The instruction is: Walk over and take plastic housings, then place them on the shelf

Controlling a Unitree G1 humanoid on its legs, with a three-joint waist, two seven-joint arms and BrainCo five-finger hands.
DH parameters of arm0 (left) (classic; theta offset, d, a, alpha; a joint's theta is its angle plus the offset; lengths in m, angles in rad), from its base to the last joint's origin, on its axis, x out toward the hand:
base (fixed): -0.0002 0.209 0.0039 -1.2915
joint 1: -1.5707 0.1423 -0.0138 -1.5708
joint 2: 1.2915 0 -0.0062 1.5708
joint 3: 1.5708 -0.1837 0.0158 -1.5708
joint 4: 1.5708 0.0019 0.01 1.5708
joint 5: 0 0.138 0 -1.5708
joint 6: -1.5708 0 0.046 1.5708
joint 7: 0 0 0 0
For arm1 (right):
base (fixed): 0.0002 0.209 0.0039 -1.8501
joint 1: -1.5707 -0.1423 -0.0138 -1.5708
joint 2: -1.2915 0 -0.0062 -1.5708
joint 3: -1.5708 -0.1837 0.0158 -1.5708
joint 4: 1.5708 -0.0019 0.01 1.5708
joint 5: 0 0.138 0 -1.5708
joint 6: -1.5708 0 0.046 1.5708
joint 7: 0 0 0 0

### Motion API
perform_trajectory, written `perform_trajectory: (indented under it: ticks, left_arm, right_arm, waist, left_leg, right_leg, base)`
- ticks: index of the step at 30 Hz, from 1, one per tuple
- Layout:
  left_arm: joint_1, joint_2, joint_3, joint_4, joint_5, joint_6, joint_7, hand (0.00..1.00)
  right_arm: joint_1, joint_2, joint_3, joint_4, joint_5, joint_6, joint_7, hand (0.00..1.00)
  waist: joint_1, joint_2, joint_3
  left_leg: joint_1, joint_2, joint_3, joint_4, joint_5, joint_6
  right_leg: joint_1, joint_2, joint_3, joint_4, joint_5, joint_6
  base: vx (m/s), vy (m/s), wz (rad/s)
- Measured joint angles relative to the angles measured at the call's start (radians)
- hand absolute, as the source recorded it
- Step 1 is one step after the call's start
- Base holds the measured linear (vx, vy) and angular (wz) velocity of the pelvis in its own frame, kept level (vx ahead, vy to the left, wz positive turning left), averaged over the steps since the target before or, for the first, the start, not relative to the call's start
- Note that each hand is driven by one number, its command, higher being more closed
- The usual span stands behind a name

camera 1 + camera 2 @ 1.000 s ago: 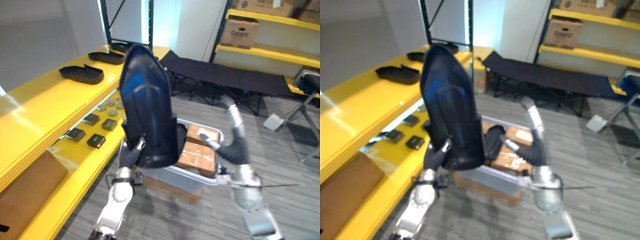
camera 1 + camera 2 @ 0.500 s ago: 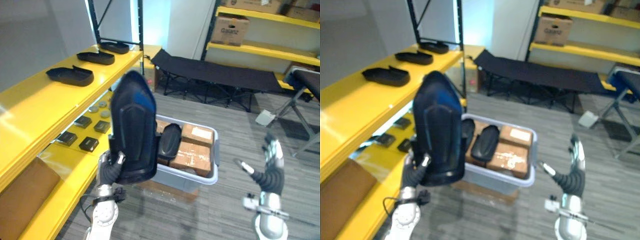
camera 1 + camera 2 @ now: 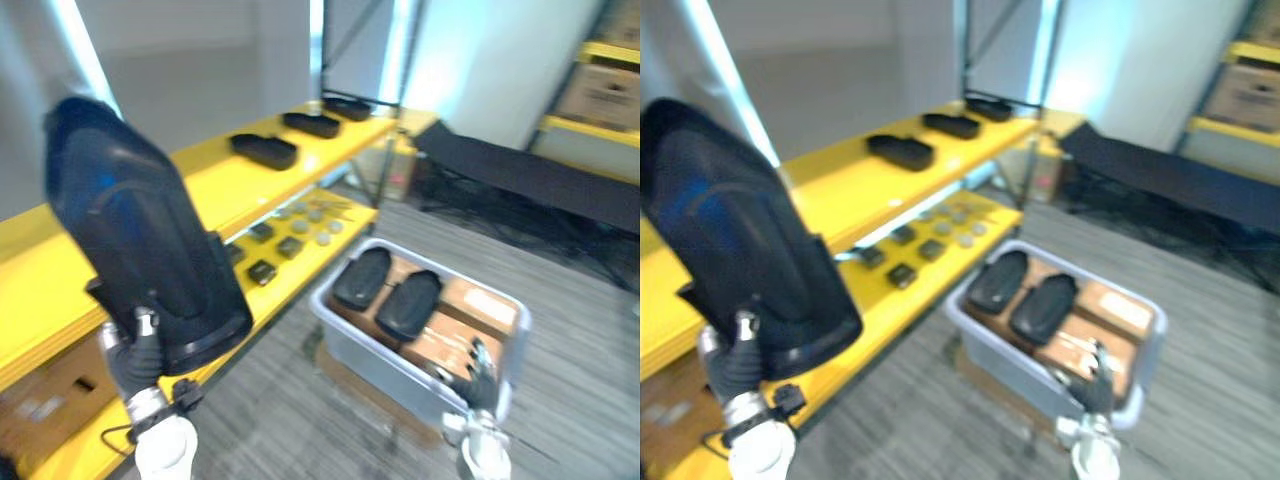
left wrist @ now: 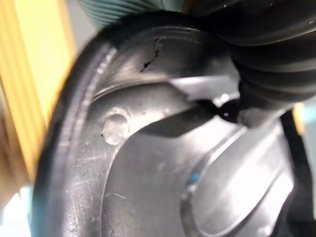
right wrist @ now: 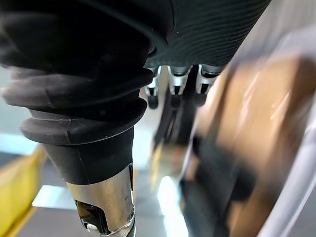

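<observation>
My left hand (image 3: 137,352) is shut on a large black plastic housing (image 3: 140,250), held upright at the left in front of the yellow shelf (image 3: 215,190). The left wrist view looks into the housing's hollow inside (image 4: 148,173). Three more black housings lie along the top shelf, the nearest one (image 3: 265,150) well past the held one. A grey bin (image 3: 340,320) on the floor holds two black housings (image 3: 365,278) on brown boxes. My right hand (image 3: 476,372) hangs low by the bin's near corner, its fingers (image 5: 173,84) relaxed and holding nothing.
Small dark and round parts (image 3: 262,272) lie on the lower yellow shelf. A black folding cot (image 3: 520,175) stands behind the bin. A far yellow rack at the right carries a cardboard box (image 3: 600,95). Grey floor lies between shelf and bin.
The view has swung left toward the yellow shelf, so the bin now sits at the right. My right hand has dropped lower. The housing stays in my left hand.
</observation>
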Motion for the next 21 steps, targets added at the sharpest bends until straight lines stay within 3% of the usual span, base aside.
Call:
perform_trajectory:
  ticks: [1, 3, 5, 6, 7, 9, 11, 13, 17, 19, 21]
  left_arm:
    - [0.025, -0.005, 0.017, -0.002, -0.009, 0.0, 0.004, 1.0]
    - [0.047, -0.011, 0.018, -0.02, -0.012, 0.0, 0.003, 1.0]
    - [0.043, -0.016, 0.004, -0.042, -0.012, 0.0, 0.002, 1.0]
    - [0.029, -0.02, -0.006, -0.042, -0.013, 0.001, 0.002, 1.0]
    - [0.022, -0.023, -0.03, -0.036, -0.016, 0.001, 0.001, 1.0]
    - [0.019, -0.023, -0.04, -0.033, -0.036, 0.001, -0.006, 1.0]
    - [-0.009, -0.016, -0.037, -0.03, -0.043, 0.001, -0.012, 1.0]
    - [-0.044, 0.002, -0.025, -0.03, -0.043, 0.001, -0.02, 1.0]
    - [-0.101, 0.058, -0.045, -0.027, -0.043, -0.003, -0.043, 1.0]
    - [-0.16, 0.1, -0.079, -0.018, -0.043, -0.011, -0.058, 1.0]
    - [-0.223, 0.134, -0.113, 0.005, -0.044, -0.025, -0.069, 1.0]
  right_arm:
    - [-0.03, 0.001, 0.016, 0.0, -0.008, -0.001, 0.002, 0.0]
    - [-0.066, 0.002, 0.022, -0.001, -0.02, -0.003, -0.001, 0.0]
    - [-0.089, 0.002, 0.013, -0.002, -0.029, -0.007, -0.005, 0.0]
    - [-0.088, 0.004, -0.003, -0.005, -0.034, -0.009, -0.011, 0.0]
    - [-0.082, 0.0, -0.019, -0.009, -0.057, -0.009, -0.026, 0.0]
    - [-0.072, -0.005, -0.018, -0.011, -0.1, -0.007, -0.03, 0.0]
    - [-0.073, 0.0, -0.016, -0.024, -0.131, -0.005, -0.027, 0.0]
    - [-0.096, 0.004, -0.009, -0.029, -0.154, 0.002, -0.023, 0.0]
    - [-0.1, 0.0, 0.0, -0.031, -0.155, 0.001, -0.016, 0.0]
    - [-0.083, -0.004, -0.006, -0.032, -0.154, 0.001, -0.003, 0.0]
    - [-0.06, -0.002, -0.013, -0.032, -0.146, -0.001, 0.011, 0.0]
  waist:
    - [0.022, -0.008, 0.005]
    - [0.037, -0.023, 0.019]
    - [0.029, -0.036, 0.036]
    - [0.004, -0.039, 0.037]
    - [-0.006, -0.04, 0.041]
    - [-0.005, -0.041, 0.046]
    - [-0.006, -0.055, 0.065]
    - [-0.004, -0.071, 0.081]
    - [-0.02, -0.066, 0.095]
    - [-0.047, -0.053, 0.108]
    - [-0.069, -0.038, 0.121]
  left_leg:
    - [-0.001, -0.008, -0.017, 0.007, -0.002, 0.0]
    - [-0.029, -0.021, -0.055, 0.039, -0.007, -0.002]
    - [-0.084, -0.031, -0.073, 0.055, -0.006, 0.002]
    - [-0.133, 0.007, 0.076, 0.061, 0.005, 0.043]
    - [-0.154, 0.061, 0.259, 0.059, 0.035, 0.047]
    - [-0.148, 0.082, 0.373, 0.037, 0.072, 0.01]
    - [-0.135, 0.06, 0.402, 0.016, 0.075, 0.017]
    - [-0.124, 0.054, 0.473, 0.022, 0.069, 0.032]
    - [-0.127, 0.059, 0.535, 0.086, 0.01, 0.049]
    - [-0.14, 0.063, 0.523, 0.082, 0.003, 0.058]
    - [-0.139, 0.074, 0.499, 0.034, 0.033, 0.056]
  right_leg:
    - [0.008, -0.006, -0.019, 0.019, -0.016, 0.005]
    - [0.007, -0.012, -0.055, 0.055, -0.041, 0.004]
    - [0.005, -0.016, -0.125, 0.072, -0.058, 0.004]
    - [0.006, -0.015, -0.185, 0.071, -0.06, 0.006]
    - [0.01, -0.019, -0.208, 0.076, -0.06, 0.009]
    - [0.009, -0.033, -0.204, 0.073, -0.058, 0.02]
    - [-0.002, -0.064, -0.179, 0.071, -0.052, 0.028]
    - [-0.043, -0.097, -0.115, 0.08, -0.027, 0.031]
    - [-0.094, -0.122, 0.008, 0.13, -0.011, 0.024]
    - [-0.15, -0.121, 0.162, 0.209, -0.019, 0.01]
    - [-0.225, -0.093, 0.371, 0.303, -0.055, -0.034]
  base:
    - [0.07, -0.026, 0.58]
    - [0.05, -0.041, 0.69]
    - [-0.02, -0.027, 1.04]
    - [-0.05, 0.05, 1.21]
    - [-0.03, 0.087, 1.03]
    - [0.05, 0.149, 0.15]
    - [0.07, 0.15, -0.28]
    - [0.05, 0.114, -0.74]
    - [0.06, 0.096, -0.6]
    - [0.02, 0.105, 0.07]
    - [0.04, 0.018, 0.23]
